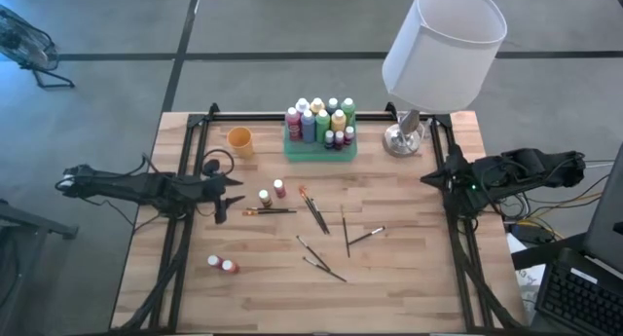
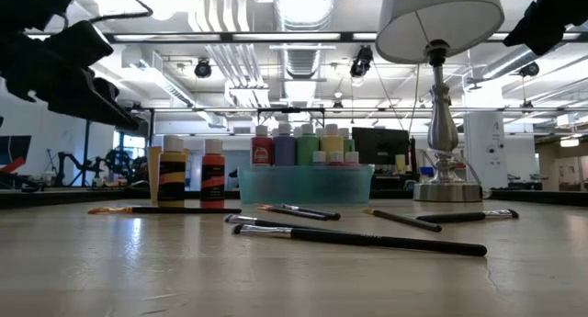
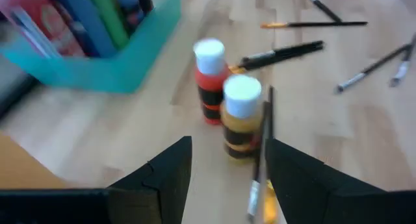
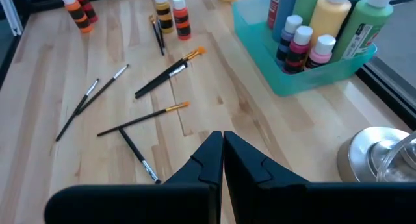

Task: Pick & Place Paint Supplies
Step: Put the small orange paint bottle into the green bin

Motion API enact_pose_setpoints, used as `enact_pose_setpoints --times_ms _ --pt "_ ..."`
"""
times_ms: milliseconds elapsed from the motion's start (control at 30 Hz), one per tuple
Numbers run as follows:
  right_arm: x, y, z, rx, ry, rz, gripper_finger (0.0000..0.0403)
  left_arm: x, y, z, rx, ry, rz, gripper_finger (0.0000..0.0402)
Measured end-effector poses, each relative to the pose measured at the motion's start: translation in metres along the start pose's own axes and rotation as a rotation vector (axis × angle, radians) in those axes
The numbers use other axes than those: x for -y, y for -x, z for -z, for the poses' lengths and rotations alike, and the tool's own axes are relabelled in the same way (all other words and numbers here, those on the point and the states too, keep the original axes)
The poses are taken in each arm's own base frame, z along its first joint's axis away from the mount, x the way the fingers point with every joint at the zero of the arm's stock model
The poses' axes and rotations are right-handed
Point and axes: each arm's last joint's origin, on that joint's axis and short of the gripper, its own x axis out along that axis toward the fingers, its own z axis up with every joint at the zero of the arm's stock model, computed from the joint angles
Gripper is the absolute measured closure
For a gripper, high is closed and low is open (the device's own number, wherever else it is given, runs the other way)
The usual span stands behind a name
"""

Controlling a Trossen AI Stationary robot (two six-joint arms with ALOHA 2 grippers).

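Dark fingers of the left end effector [image 3: 224,178] stand apart, holding nothing, just short of a yellow bottle [image 3: 241,118] and red bottle [image 3: 210,81] on the desk [image 3: 338,139]; labels unreadable. Right end effector [image 4: 223,160] is closed, empty.

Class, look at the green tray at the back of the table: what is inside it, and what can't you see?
The green tray holds upright paint bottles: tall ones behind, small ones in front. Its walls hide the bottles' bases and the tray floor.
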Motion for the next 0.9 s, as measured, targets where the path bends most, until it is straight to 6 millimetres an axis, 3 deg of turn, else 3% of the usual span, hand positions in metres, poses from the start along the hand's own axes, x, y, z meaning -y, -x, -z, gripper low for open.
enact_pose_setpoints --times_ms 133,567,667,900 --pt "-0.001 -0.001 0.000 -0.005 0.002 0.003 0.0394 -0.004 0.001 -0.004 0.034 -0.127 -0.126 0.0202" --pt "-0.001 -0.001 0.000 -0.005 0.002 0.002 0.0394 -0.004 0.000 -0.005 0.046 -0.095 -0.142 0.0202" --pt "-0.001 -0.001 0.000 -0.005 0.002 0.002 0.0394 -0.003 0.001 -0.018 0.174 -0.018 -0.136 0.0202" --pt "-0.001 -0.001 0.000 -0.005 0.002 0.003 0.0394 -0.007 0.021 -0.063 0.661 0.212 -0.116 0.0202"
